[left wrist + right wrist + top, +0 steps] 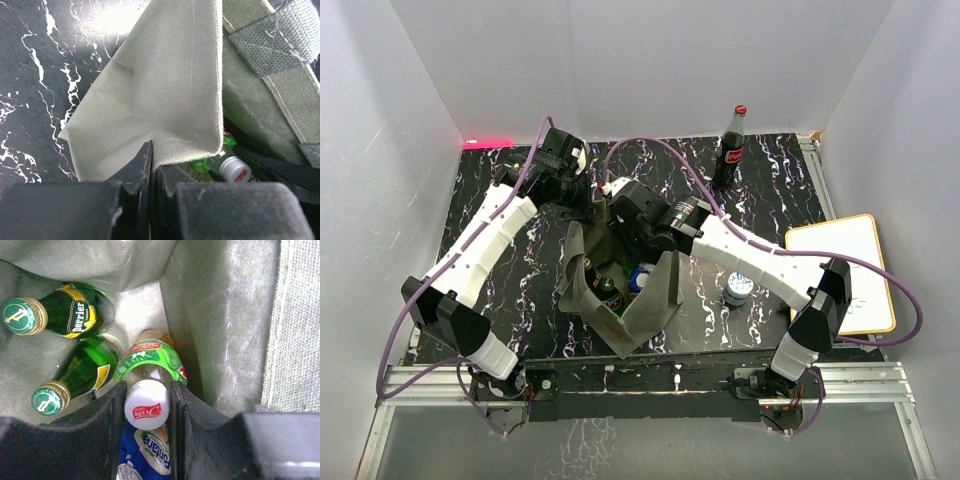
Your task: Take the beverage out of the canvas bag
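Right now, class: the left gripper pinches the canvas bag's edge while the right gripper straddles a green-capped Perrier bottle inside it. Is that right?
Not quite. The left gripper does pinch the canvas bag by its edge, but the right wrist view shows the right gripper straddling the white-capped bottle. The Perrier bottles sit beside it, untouched.

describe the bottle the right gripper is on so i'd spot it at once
Look into the open canvas bag, where several bottles stand. The white-capped bottle is nearest the bag's side wall, its cap in the right gripper. Unlike the two dark green Perrier bottles beside it, it has a white cap with a red logo and a bright green label.
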